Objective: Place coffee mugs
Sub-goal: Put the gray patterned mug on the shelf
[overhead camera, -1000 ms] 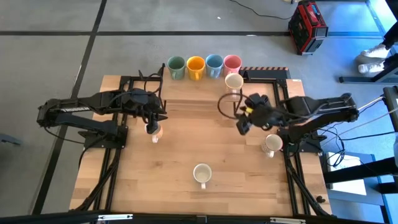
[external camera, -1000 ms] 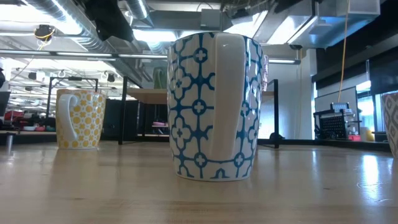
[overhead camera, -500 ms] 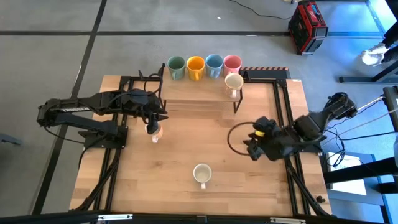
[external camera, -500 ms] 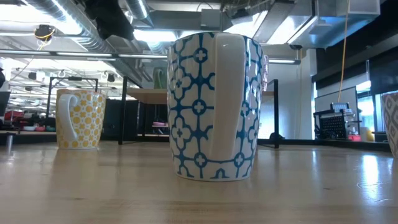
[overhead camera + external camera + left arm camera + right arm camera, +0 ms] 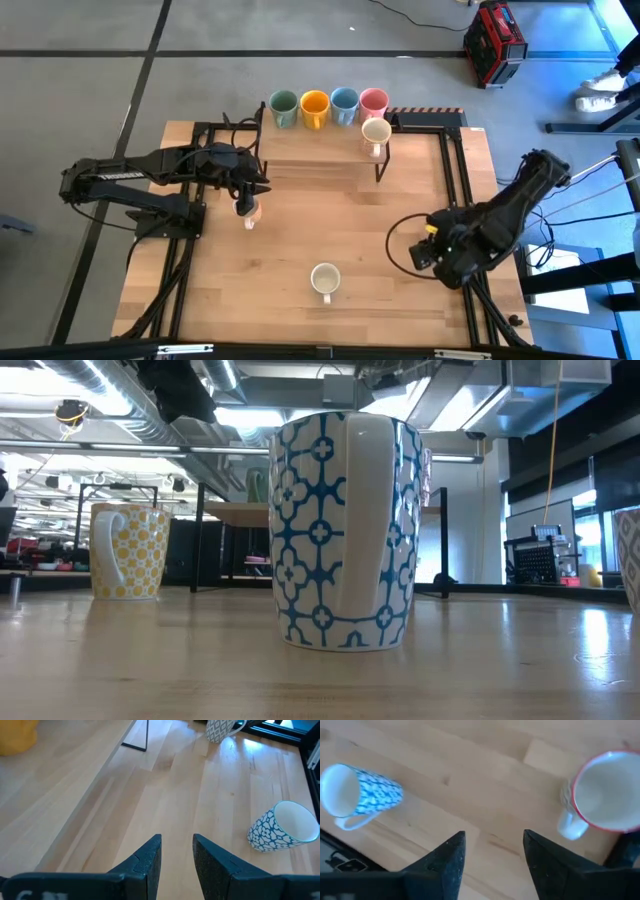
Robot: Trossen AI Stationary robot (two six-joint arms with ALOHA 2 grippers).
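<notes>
The right hand (image 5: pixel 432 258) hangs low over the wooden bench (image 5: pixel 300 250), fingers apart and empty, beside a white red-rimmed mug (image 5: pixel 605 795). The left hand (image 5: pixel 250 195), fingers apart, waits over the yellow-dotted mug (image 5: pixel 128 550). A blue-patterned white mug (image 5: pixel 325 280) stands near the front.

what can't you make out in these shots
- High view: the right arm covers the red-rimmed mug, which shows in the right wrist view.
- Low view: the blue-patterned mug fills the middle and blocks what is behind it; the edge mug is cut off on the right.
- High view: the left hand partly covers the small mug; its pattern is too small to tell.
</notes>
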